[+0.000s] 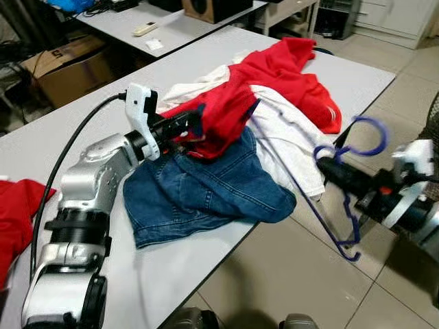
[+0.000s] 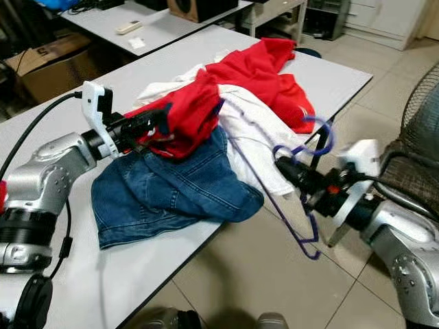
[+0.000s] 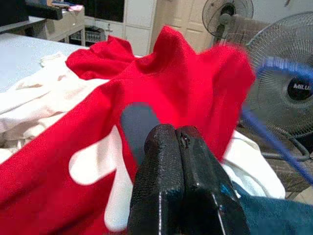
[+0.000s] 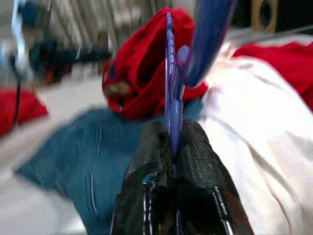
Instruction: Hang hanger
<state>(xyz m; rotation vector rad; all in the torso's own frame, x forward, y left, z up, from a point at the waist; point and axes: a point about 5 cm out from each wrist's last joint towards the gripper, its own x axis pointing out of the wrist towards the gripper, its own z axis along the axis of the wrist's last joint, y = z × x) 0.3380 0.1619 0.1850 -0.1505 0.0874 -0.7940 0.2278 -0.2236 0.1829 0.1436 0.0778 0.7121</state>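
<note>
**A:** Left eye view, far left: a red cloth [image 1: 17,205] gets cut off by the frame edge. Left gripper [image 1: 194,125] is buried in the red shirt [image 1: 226,113] on the desk [image 1: 199,274], so the tips are hard to see there.

**B:** Left wrist view sorts it: jaws pressed together, pinching red fabric. Jeans [image 1: 206,188] lie underneath, white shirt [image 1: 291,137] beside.

**A:** Right gripper [image 2: 282,165] off the desk edge?

**B:** Yep, jaws clamped on the blue hanger [image 1: 346,199], whose far end slips under the shirt. Right wrist view is blurry.
</note>
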